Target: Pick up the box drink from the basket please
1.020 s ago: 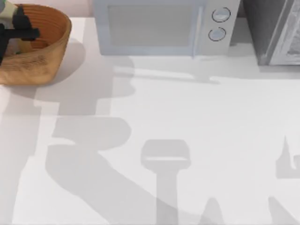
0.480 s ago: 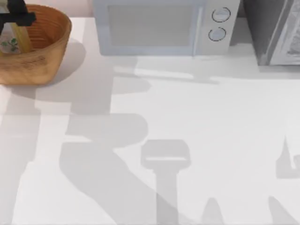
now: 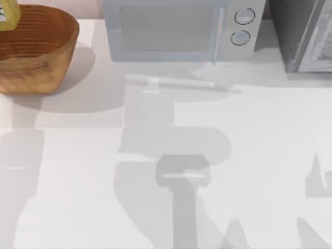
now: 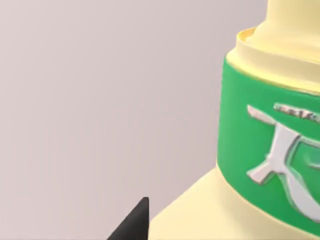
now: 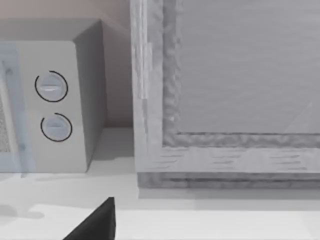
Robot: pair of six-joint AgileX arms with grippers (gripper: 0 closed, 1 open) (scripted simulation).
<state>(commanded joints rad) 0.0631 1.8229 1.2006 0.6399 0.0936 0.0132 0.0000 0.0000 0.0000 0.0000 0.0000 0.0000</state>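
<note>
Aloft now: the box drink (image 3: 9, 13) hangs above the basket (image 3: 39, 57), apparently clamped by the left gripper (image 4: 135, 222); only holding steady seems left.

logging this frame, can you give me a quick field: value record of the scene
box drink: at the top view's upper left edge, above the basket's rim; close up in the left wrist view, green band, pale yellow body
basket: on the table's left rear, nothing visible inside
microwave: rear centre, door shut
table: white, arm shadows across it
</note>
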